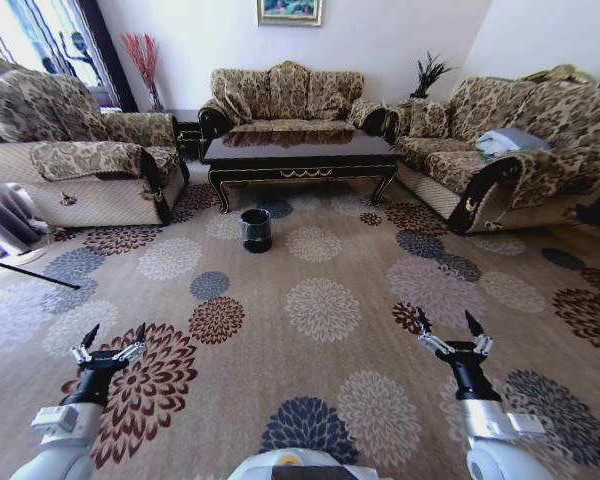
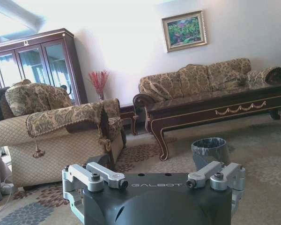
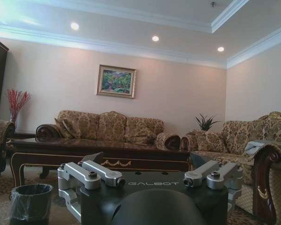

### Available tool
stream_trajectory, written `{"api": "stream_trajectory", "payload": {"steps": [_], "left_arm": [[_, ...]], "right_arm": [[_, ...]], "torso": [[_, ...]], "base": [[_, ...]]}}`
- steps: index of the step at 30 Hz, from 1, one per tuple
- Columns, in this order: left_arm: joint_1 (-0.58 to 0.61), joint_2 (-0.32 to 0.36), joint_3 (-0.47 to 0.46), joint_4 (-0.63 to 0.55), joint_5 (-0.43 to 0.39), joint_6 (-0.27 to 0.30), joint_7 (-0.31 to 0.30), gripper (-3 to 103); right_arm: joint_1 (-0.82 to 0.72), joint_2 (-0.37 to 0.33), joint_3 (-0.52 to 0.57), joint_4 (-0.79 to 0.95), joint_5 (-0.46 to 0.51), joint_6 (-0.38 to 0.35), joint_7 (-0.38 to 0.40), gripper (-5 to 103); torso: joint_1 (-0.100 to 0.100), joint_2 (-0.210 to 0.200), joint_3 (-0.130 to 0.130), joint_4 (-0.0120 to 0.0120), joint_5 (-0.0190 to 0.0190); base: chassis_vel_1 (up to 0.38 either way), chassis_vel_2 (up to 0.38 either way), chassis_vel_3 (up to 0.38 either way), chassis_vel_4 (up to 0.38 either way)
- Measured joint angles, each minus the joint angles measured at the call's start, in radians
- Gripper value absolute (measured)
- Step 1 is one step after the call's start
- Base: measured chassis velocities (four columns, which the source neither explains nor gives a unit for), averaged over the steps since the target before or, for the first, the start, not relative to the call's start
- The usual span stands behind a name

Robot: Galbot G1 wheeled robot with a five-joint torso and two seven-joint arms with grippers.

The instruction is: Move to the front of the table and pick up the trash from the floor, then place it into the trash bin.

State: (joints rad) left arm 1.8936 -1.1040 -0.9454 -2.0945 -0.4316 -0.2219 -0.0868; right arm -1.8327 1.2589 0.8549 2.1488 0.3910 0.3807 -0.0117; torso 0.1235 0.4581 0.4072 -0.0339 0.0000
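Head view, left gripper (image 1: 113, 333): hovering low over the floor (image 1: 320, 300), jaws spread, gripping nothing.
Right gripper (image 1: 447, 322): hovering likewise, jaws apart, empty.
Trash bin (image 1: 256, 229): standing ahead, near the table's front.
Table (image 1: 298, 155): sitting beyond, between sofas.

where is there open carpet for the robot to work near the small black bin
Open flowered carpet runs between the two open grippers, left and right, and the small round black bin. Crowded beyond: the glossy dark coffee table hemmed by patterned sofas.

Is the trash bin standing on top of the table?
No, the trash bin stands on the floor in front of the table.
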Motion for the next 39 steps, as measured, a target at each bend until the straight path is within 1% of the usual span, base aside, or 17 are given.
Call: {"api": "stream_trajectory", "payload": {"steps": [16,25,39], "left_arm": [[0.0,0.0,0.0,0.0,0.0,0.0,0.0,100],[0.0,0.0,0.0,0.0,0.0,0.0,0.0,100],[0.0,0.0,0.0,0.0,0.0,0.0,0.0,100]], "right_arm": [[0.0,0.0,0.0,0.0,0.0,0.0,0.0,100],[0.0,0.0,0.0,0.0,0.0,0.0,0.0,100],[0.0,0.0,0.0,0.0,0.0,0.0,0.0,100]], "torso": [[0.024,0.064,0.04,-0.0001,0.0],[0.04,0.106,0.066,-0.0001,0.0],[0.062,0.159,0.096,-0.0001,0.0]], "base": [[0.0,0.0,0.0,0.0],[0.0,0.0,0.0,0.0],[0.0,0.0,0.0,0.0]]}}
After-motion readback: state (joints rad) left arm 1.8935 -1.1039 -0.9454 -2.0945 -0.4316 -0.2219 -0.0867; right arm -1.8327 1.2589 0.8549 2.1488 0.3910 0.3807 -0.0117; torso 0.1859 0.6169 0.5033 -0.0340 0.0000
